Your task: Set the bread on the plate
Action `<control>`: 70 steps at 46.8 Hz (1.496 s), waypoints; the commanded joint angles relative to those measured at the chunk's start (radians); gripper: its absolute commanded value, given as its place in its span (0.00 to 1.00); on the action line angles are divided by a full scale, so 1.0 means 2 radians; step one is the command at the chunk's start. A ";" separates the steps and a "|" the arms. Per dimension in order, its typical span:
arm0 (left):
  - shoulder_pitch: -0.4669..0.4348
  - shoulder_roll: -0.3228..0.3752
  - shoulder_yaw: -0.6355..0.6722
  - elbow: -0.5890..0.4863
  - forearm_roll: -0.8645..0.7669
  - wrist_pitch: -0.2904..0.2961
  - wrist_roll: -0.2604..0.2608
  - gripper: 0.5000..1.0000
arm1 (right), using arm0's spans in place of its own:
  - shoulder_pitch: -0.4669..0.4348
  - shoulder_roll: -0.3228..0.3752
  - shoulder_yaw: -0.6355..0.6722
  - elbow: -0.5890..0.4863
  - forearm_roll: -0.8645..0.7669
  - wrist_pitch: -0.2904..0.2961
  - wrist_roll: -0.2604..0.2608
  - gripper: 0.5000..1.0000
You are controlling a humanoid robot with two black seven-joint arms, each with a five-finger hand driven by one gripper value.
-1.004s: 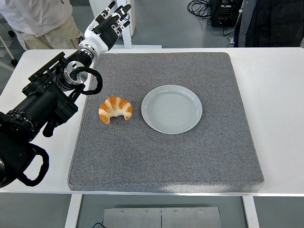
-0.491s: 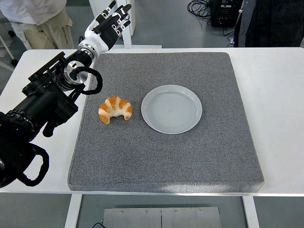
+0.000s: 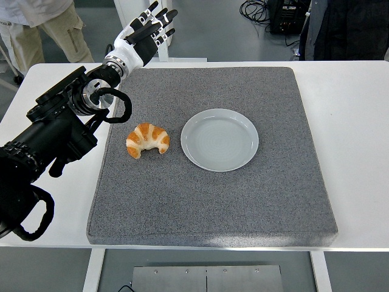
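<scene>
Bread and plate apart on the grey mat, left hand raised at the far left.

The bread (image 3: 148,140), a croissant, lies on the grey mat (image 3: 213,201) just left of the empty pale plate (image 3: 219,139), close beside it but not touching. The mat covers most of the white desk (image 3: 358,121). The left hand (image 3: 144,36) sits beyond the mat's far-left corner, past the desk's far edge, its fingers (image 3: 159,16) spread and released, grasping nothing; its black arm runs in from the left edge over the desk's left side. A person (image 3: 36,27) in light trousers stands at the far left, and 1 more in dark clothing (image 3: 346,27) at the far right.
</scene>
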 commanded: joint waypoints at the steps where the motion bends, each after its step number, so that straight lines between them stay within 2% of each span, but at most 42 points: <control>1: 0.005 0.015 0.004 -0.025 0.001 0.007 0.001 0.97 | 0.000 0.000 0.000 0.000 0.000 0.000 0.000 1.00; 6: 0.008 0.029 0.023 -0.048 0.001 0.026 0.000 0.97 | 0.000 0.000 0.000 0.000 0.000 0.000 0.000 1.00; 15: 0.014 0.065 0.043 -0.092 0.006 0.028 -0.003 0.97 | 0.000 0.000 0.000 0.000 0.000 0.000 0.000 1.00; 22: 0.023 0.107 0.044 -0.166 0.022 0.029 -0.002 0.97 | 0.000 0.000 0.000 0.000 0.000 0.000 0.000 1.00; 30: 0.044 0.159 0.047 -0.262 0.065 0.041 -0.001 0.97 | 0.000 0.000 0.000 -0.001 0.000 0.000 0.000 1.00; 33: 0.047 0.169 0.047 -0.282 0.075 0.050 -0.001 0.97 | 0.000 0.000 0.001 0.000 0.000 0.000 0.000 1.00; 51: 0.054 0.258 0.066 -0.404 0.198 0.049 0.001 0.97 | 0.000 0.000 0.000 0.000 0.000 0.000 0.000 1.00; 58: 0.053 0.279 0.076 -0.423 0.227 0.048 0.000 0.97 | 0.000 0.000 0.000 0.000 0.000 0.000 0.000 1.00; 70: 0.050 0.311 0.090 -0.424 0.342 0.045 0.000 0.97 | 0.000 0.000 0.000 0.000 0.000 0.000 0.000 1.00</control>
